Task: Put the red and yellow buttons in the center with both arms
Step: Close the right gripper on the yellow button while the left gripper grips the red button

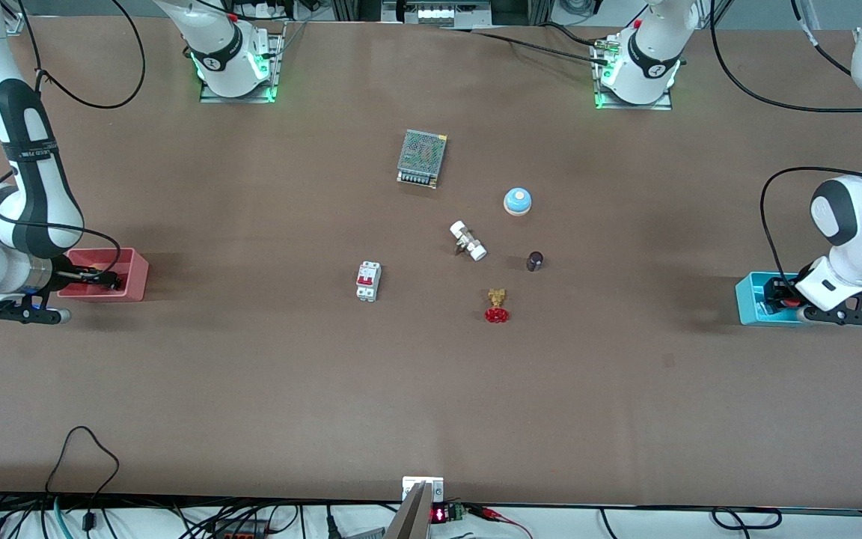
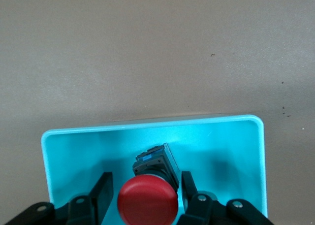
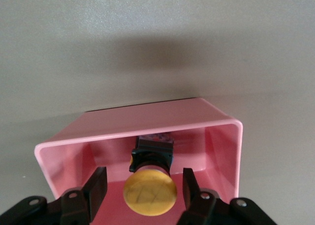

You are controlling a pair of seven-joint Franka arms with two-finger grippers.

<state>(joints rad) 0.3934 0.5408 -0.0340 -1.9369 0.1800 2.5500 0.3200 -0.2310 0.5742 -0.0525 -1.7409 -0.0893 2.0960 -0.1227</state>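
Left gripper (image 2: 142, 195) down in cyan bin (image 2: 246, 151) at left arm's end of table, fingers spread either side of red button (image 2: 147, 201), not clamped. Right gripper (image 3: 142, 188) likewise in pink bin (image 3: 224, 136) at right arm's end, fingers apart around yellow button (image 3: 149, 194).

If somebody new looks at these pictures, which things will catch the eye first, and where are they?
First the two bright bins at the table's ends: the pink bin at the right arm's end, the cyan bin at the left arm's end, each with a claw reaching inside. The right claw stands open around the yellow button, the left claw open around the red button. Small parts cluster mid-table, notably the blue-domed bell and red-wheeled valve.
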